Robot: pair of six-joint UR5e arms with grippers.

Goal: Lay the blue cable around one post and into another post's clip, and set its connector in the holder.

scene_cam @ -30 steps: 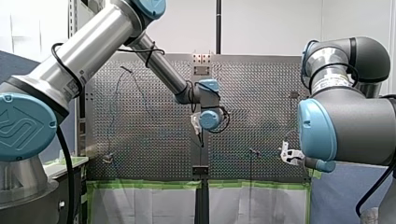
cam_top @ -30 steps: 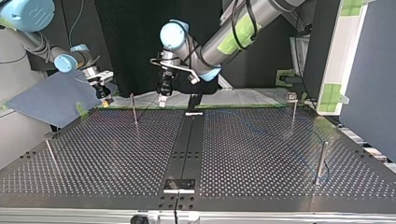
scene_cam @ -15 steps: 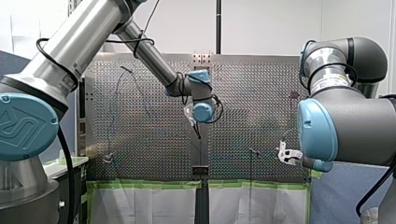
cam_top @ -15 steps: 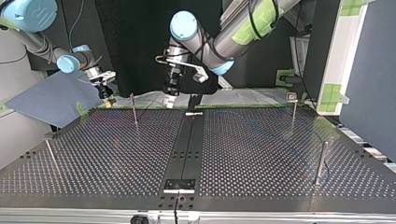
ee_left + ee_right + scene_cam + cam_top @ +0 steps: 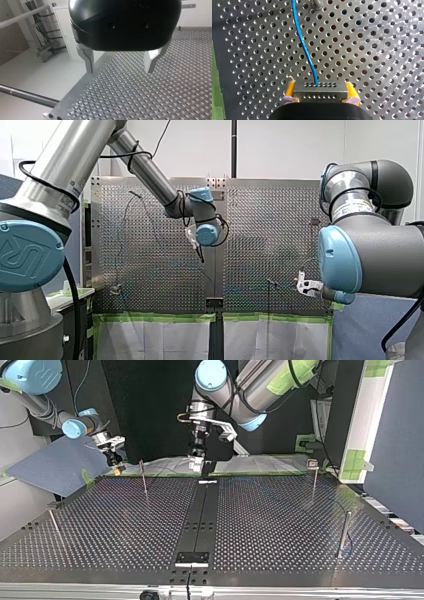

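The connector, a dark block with rows of small holes, is not in any holder but in my right hand. The hand's two yellow pads are closed against the block's two ends. One blue cable leaves the block and runs ahead of the hand over the perforated surface, toward a small metal stub. A strip of green tape edges the surface beside the hand.

My left hand is spread wide. Its two metal fingers are well apart with nothing between them, above the surface. A dark rod crosses beside it, off the surface's edge.

In the top view my right hand hangs at the far left corner of the surface. My left hand hangs at the far edge near the middle, above the far end of a dark strip that runs down the centre.

That view shows four thin posts standing on the surface: a far left post, a near left post, a far right post and a near right post. The far right post carries a small block on its top. There are two arms, two hands, one cable and one connector.
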